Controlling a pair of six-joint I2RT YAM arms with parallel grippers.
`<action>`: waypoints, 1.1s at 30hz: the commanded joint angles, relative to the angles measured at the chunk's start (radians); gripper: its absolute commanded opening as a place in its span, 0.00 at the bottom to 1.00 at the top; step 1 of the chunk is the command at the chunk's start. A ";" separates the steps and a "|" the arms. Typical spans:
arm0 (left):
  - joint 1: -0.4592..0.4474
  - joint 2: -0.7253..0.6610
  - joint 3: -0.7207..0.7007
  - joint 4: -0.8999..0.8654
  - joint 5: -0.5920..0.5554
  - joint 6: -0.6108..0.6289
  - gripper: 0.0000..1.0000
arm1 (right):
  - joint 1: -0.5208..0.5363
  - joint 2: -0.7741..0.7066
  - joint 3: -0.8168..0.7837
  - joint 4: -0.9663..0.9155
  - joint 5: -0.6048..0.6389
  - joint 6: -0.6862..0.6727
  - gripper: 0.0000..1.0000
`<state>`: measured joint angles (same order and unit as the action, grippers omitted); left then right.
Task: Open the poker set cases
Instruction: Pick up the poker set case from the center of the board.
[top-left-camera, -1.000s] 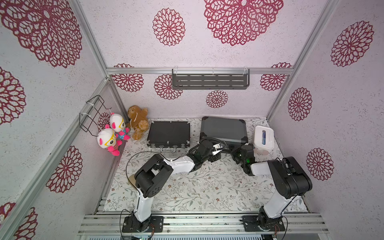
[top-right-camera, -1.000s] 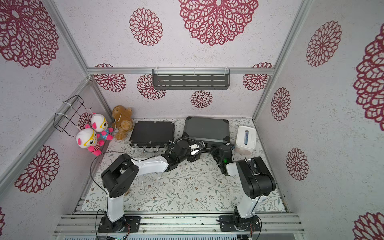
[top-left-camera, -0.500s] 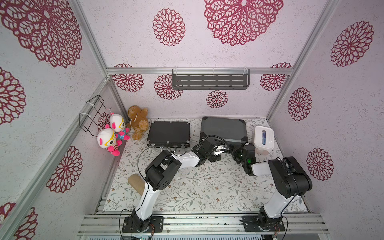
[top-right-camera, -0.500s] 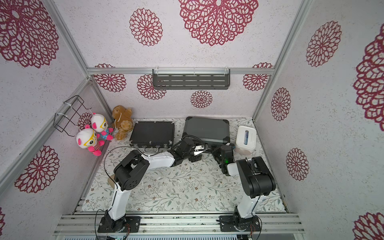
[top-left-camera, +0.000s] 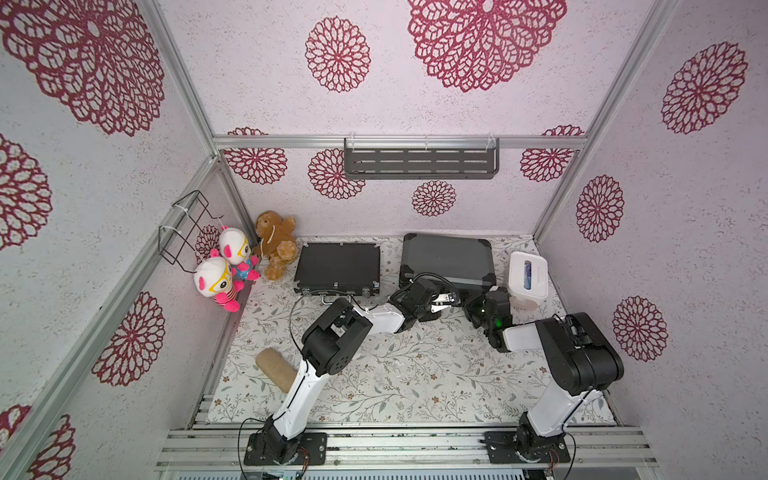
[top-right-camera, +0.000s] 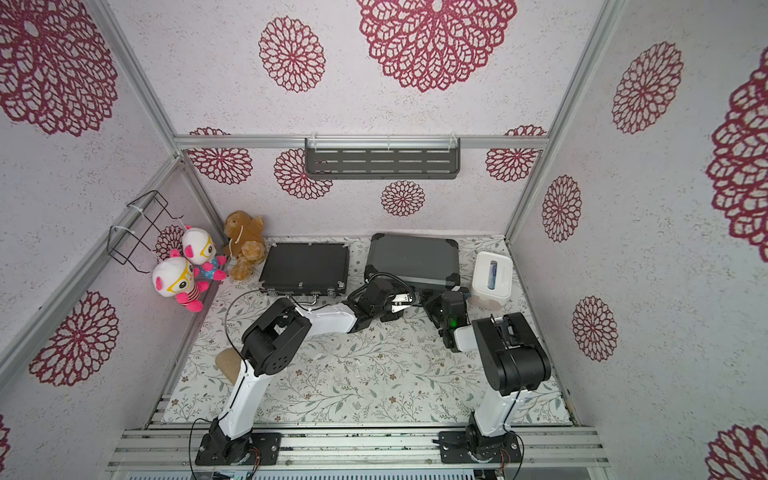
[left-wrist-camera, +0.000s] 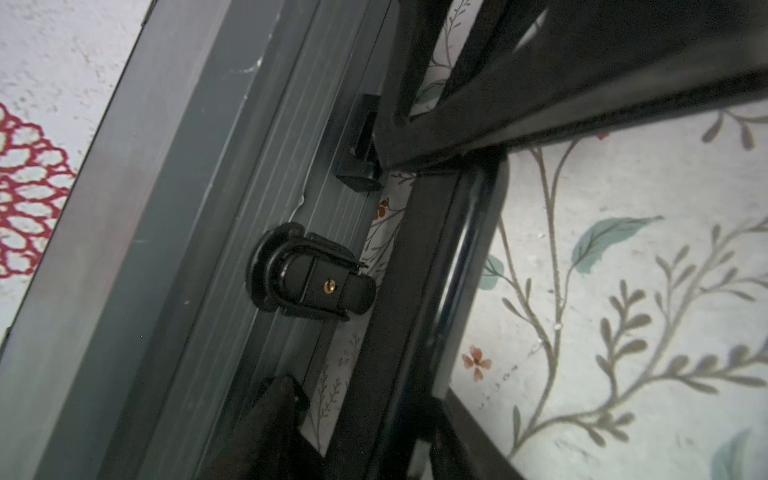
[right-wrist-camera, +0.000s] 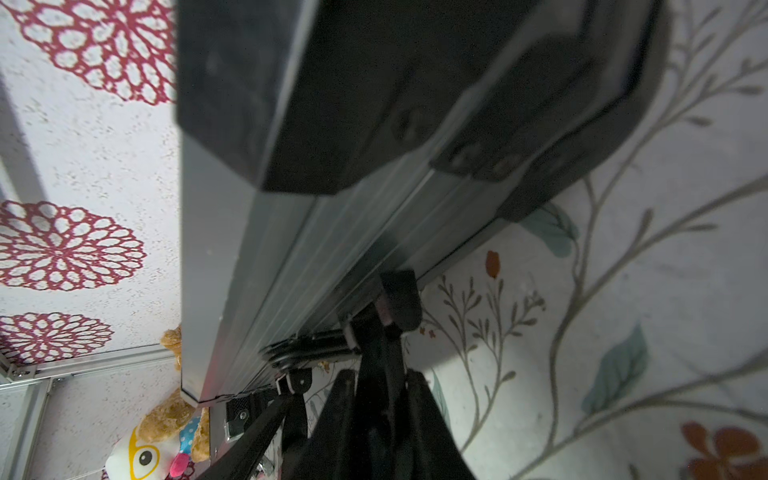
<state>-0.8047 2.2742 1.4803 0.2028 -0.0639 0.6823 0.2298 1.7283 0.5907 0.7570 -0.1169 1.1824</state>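
Note:
The grey poker case lies closed at the back, right of the flat black case, also closed. Both grippers are at the grey case's front edge. My left gripper straddles the black handle. Mat shows between one finger and the bar. A black latch lies flat on the front just beyond. My right gripper is shut on the handle's bar, near the case's right corner.
A white tissue box stands right of the grey case, close to my right wrist. Plush toys sit in the back left corner. A tan roll lies by the left arm's base. A dark shelf hangs on the back wall.
My left arm has come down at the grey case's front, and its jaws have narrowed around the handle. The right arm has stayed put.

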 joint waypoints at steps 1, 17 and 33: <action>-0.010 0.026 0.032 -0.029 -0.006 0.007 0.48 | 0.035 0.016 0.038 0.047 -0.074 -0.028 0.00; -0.025 0.043 -0.007 0.083 -0.123 0.061 0.00 | 0.030 -0.010 0.059 -0.018 -0.066 -0.016 0.07; -0.026 0.016 0.436 -0.457 -0.101 -0.364 0.00 | -0.075 -0.358 0.031 -0.581 0.045 -0.336 0.68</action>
<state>-0.8566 2.3165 1.8137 -0.2321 -0.0990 0.5560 0.1688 1.4075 0.6350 0.2306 -0.0059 0.9192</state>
